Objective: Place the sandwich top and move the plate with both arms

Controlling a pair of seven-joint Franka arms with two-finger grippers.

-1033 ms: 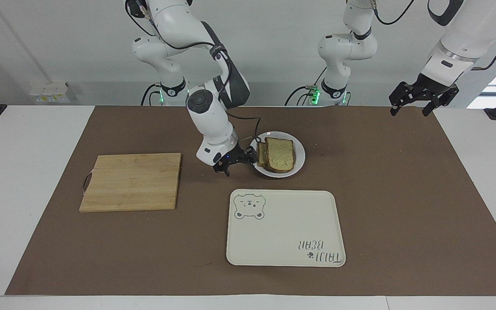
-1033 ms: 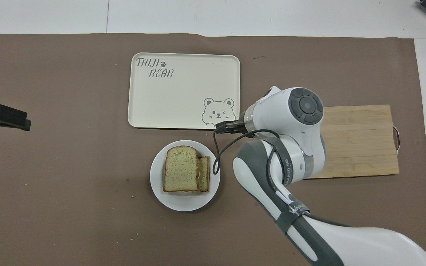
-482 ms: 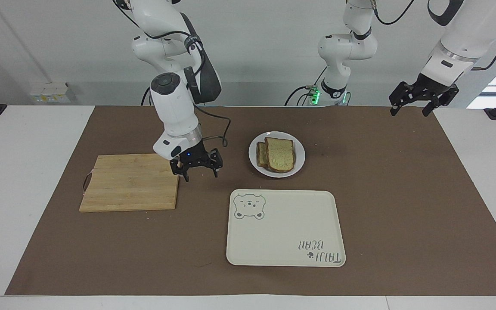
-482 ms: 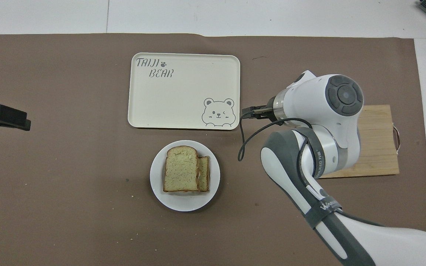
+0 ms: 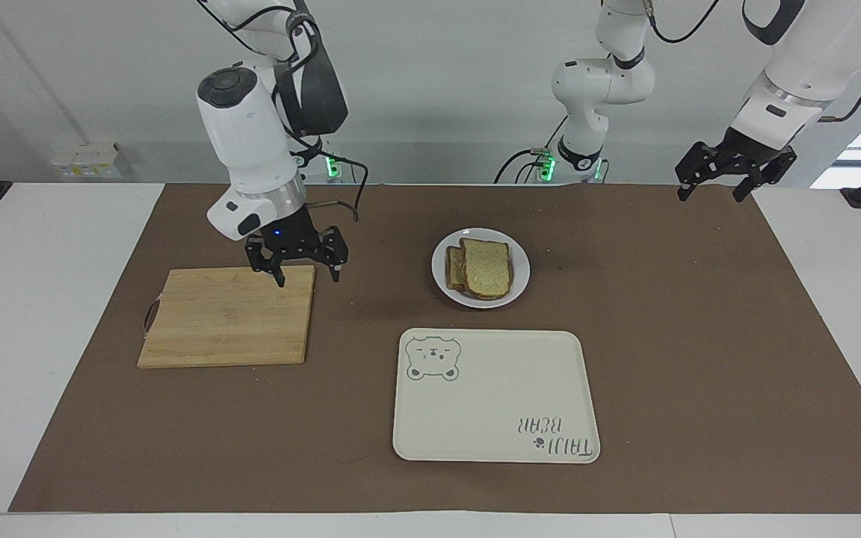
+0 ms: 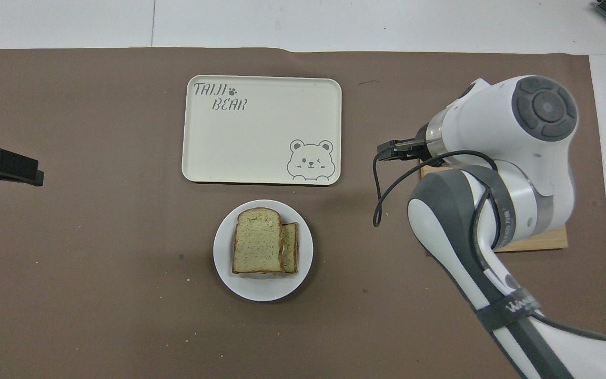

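The sandwich top (image 5: 487, 267) lies on a second slice on the white plate (image 5: 518, 258), shifted so the lower slice's edge shows. In the overhead view the sandwich top (image 6: 256, 241) covers most of the lower slice (image 6: 291, 247) on the plate (image 6: 224, 252). My right gripper (image 5: 308, 275) is open and empty, raised over the corner of the cutting board, apart from the plate. It also shows in the overhead view (image 6: 387, 152). My left gripper (image 5: 708, 194) is open and empty, waiting raised over the mat's edge at the left arm's end; it also shows in the overhead view (image 6: 29, 171).
A bamboo cutting board (image 5: 225, 317) lies toward the right arm's end; in the overhead view the right arm hides most of the board (image 6: 545, 242). A cream bear tray (image 5: 494, 396) lies farther from the robots than the plate, and also shows in the overhead view (image 6: 261, 129).
My right gripper has left the plate's edge, risen and swung toward the right arm's end, over the cutting board's corner. The bread, the plate and the left arm have not moved.
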